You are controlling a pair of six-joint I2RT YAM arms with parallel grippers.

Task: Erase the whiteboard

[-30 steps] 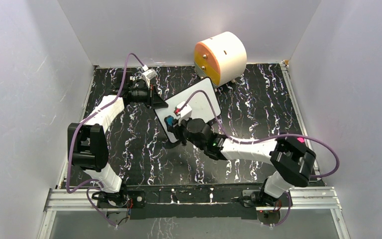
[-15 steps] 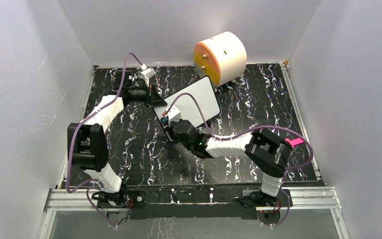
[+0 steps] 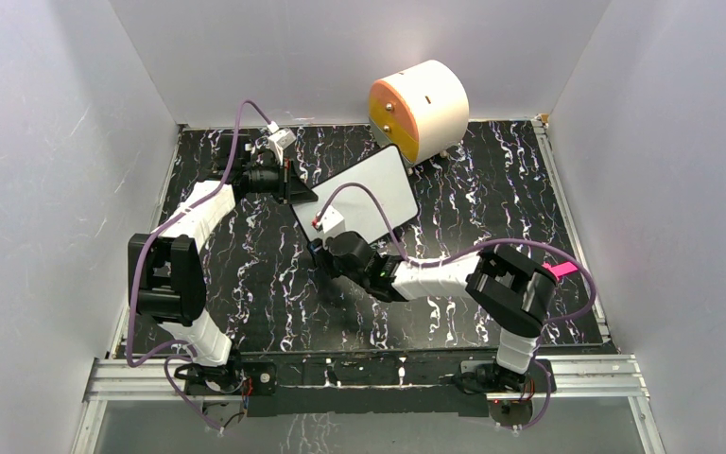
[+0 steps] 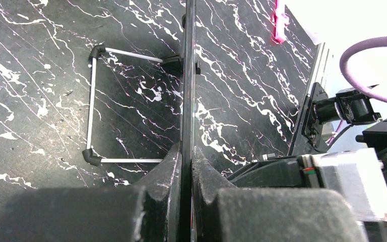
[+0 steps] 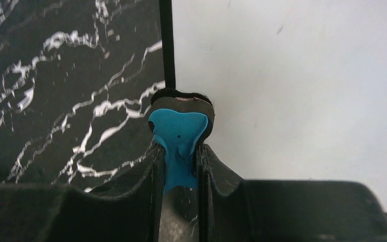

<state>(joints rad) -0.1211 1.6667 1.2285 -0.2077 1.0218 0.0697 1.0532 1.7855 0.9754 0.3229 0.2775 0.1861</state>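
1. My left jaws are closed on the left edge of the whiteboard (image 3: pixel 369 189), which is in the middle of the top view.
2. The board leans tilted over the black marbled tabletop (image 3: pixel 501 199).
3. My right jaws are narrow and grip a blue eraser (image 5: pixel 179 131). Its dark pad touches the white face just beside the black frame, at the board's lower left corner.
4. A round cream-and-orange drawer unit (image 3: pixel 421 106) sits near the board's upper right corner.

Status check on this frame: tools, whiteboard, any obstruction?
Left tool shut on whiteboard edge. Right tool shut on blue eraser, at the board's frame. Visible face looks clean. Drawer unit behind, not blocking.
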